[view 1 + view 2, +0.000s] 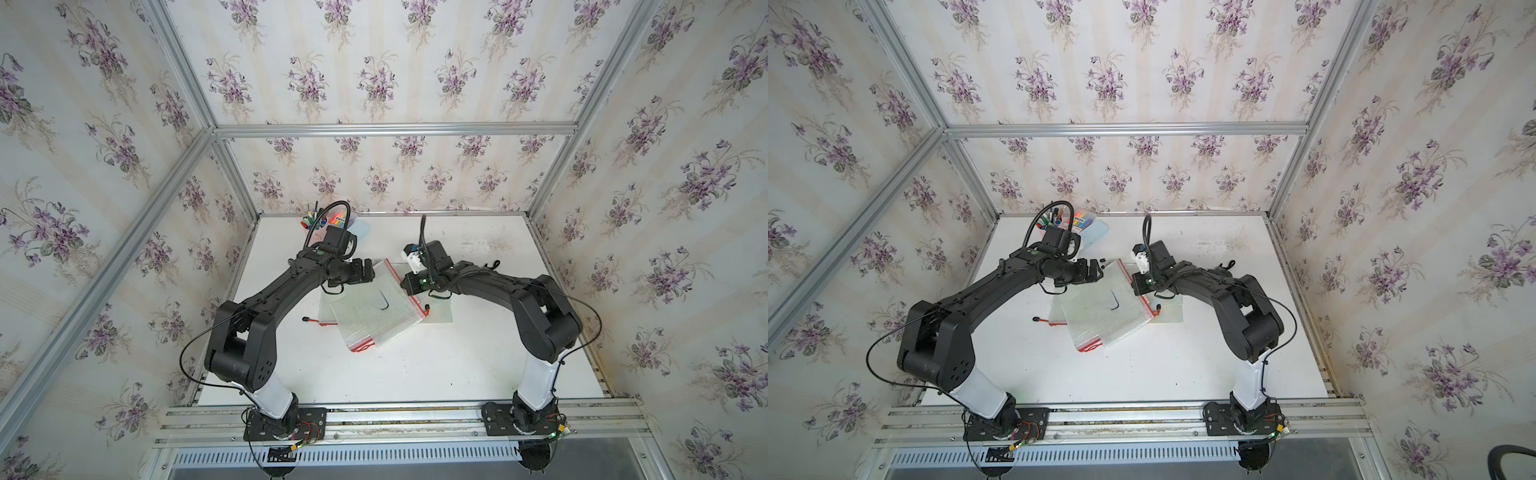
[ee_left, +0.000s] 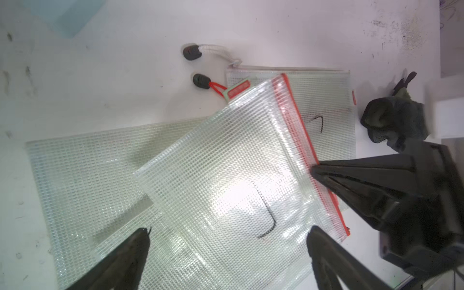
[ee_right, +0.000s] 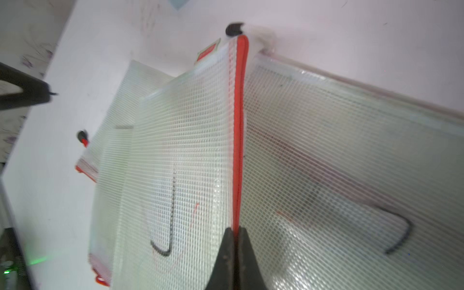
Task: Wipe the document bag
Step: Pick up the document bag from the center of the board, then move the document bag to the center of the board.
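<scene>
The right gripper (image 3: 235,229) is clenched on the red zipper edge (image 3: 238,125) of the topmost document bag (image 2: 226,163), the fingers meeting flat across the strip with the mesh wall rising on either side of it. The left gripper (image 2: 228,231) hangs over the same bag with its jaws spread wide and nothing between them. The bag lies askew on a small pile at the middle of the table (image 1: 415,374), over a white-zippered bag (image 2: 326,100) and another red-trimmed one, and carries a hooked black pen mark (image 2: 267,218), presumably what needs wiping. A dark cloth (image 2: 394,123) lies crumpled on the table just beyond the right gripper, touched by neither arm. To do this step well, the pinch should stay on the stiff zipper strip (the mesh would buckle and slide) and keep the sheet taut and low, so that strokes over the mark do not drag the bag across the slippery ones beneath. A small red tag (image 2: 238,89) sits at the zipper's end; it seems to carry print, but it is too small and blurred to read, and no other writing is legible.
</scene>
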Controlling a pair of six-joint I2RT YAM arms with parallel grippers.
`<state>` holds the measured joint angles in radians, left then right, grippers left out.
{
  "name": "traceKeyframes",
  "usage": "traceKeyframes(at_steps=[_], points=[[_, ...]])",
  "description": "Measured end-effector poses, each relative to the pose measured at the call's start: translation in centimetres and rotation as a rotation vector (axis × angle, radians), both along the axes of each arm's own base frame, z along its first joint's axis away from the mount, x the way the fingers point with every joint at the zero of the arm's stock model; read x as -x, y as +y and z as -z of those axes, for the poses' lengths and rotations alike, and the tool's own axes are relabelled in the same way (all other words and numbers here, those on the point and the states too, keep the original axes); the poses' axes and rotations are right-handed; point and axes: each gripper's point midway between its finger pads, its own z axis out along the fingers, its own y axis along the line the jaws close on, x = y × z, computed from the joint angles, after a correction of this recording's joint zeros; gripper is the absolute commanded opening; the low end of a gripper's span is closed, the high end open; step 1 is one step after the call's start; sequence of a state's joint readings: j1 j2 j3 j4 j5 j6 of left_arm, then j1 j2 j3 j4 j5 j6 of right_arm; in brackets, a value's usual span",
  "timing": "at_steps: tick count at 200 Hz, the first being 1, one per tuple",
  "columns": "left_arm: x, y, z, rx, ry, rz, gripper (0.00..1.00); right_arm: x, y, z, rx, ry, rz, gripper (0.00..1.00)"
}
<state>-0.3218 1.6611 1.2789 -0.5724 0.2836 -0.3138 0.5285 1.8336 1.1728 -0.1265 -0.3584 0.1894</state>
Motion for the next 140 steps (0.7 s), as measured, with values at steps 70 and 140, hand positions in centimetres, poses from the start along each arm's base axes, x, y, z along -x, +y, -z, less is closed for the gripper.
traceKeyframes(at_steps=[70, 140], points=[[-1.6, -6.8, 0.8, -0.033, 0.005, 0.165, 0.99, -1.8, -11.9, -3.9, -0.093, 0.040, 0.244, 0.00], [-1.0, -11.3, 7.1, 0.019, 0.166, 0.234, 0.98, -0.4, -14.4, 0.0, -0.052, 0.168, 0.263, 0.00]])
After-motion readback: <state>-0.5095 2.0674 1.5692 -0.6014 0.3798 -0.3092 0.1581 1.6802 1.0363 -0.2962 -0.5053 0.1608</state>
